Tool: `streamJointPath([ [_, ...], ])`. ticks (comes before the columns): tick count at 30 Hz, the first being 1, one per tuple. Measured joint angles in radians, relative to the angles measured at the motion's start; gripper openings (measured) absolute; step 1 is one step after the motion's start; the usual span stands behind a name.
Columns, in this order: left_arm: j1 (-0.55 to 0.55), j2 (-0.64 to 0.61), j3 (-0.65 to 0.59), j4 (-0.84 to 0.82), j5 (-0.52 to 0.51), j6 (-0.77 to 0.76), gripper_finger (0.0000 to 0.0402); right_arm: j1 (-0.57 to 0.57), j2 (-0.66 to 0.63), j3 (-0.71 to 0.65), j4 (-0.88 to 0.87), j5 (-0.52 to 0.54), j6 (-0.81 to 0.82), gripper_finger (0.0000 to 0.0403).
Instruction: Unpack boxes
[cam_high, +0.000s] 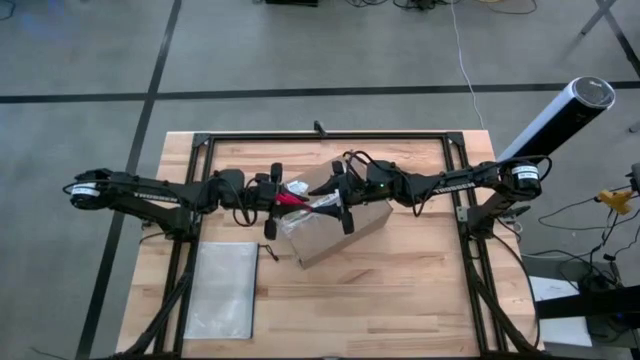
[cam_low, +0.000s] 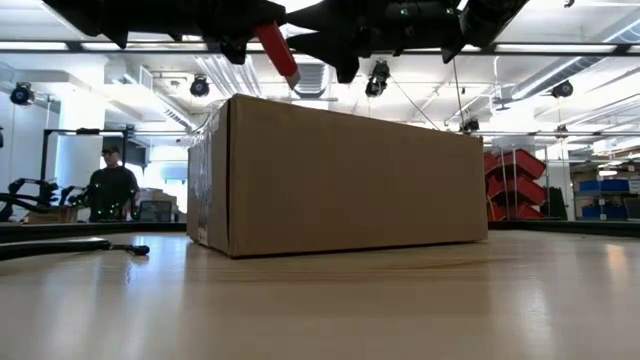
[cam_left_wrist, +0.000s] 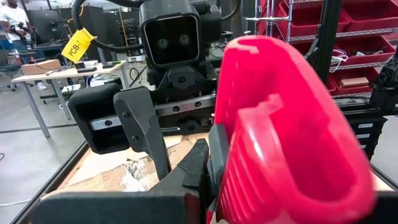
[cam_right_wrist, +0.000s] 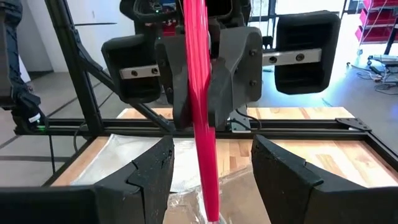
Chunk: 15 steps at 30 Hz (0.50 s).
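The brown cardboard box (cam_high: 335, 228) stands on its base mid-table and fills the low view (cam_low: 340, 175). Above its left end my left gripper (cam_high: 290, 200) is shut on a red utility knife (cam_right_wrist: 202, 118), which shows slanted over the box top in the low view (cam_low: 278, 50). My right gripper (cam_right_wrist: 211, 180) faces it from the right, over the box and open. Its two fingers stand on either side of the knife's lower end without touching it. My left gripper pinches the red knife's flat sides (cam_right_wrist: 198, 93) between its two fingers (cam_right_wrist: 239, 68), which come level from the table's left. The knife slants down from the hold toward the box top. I cannot tell whether its lower end (cam_low: 292, 78) touches the box.
A flat translucent pouch (cam_high: 222, 290) lies on the table near the front left. A black frame (cam_high: 330, 137) borders the wooden tabletop. A person (cam_low: 110, 185) stands in the room beyond the table.
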Motion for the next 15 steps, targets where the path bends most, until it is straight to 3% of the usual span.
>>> streamJointPath([
  [6, 0.0, 0.0, 0.0, 0.007, 0.0, 0.0, 0.0032, 0.003, 0.013, 0.011, -0.003, -0.001, 0.002, 0.019],
  [15, 0.0, -0.001, -0.001, 0.001, 0.001, -0.006, 0.0033, 0.019, 0.149, 0.174, -0.094, -0.06, -0.011, 0.019],
])
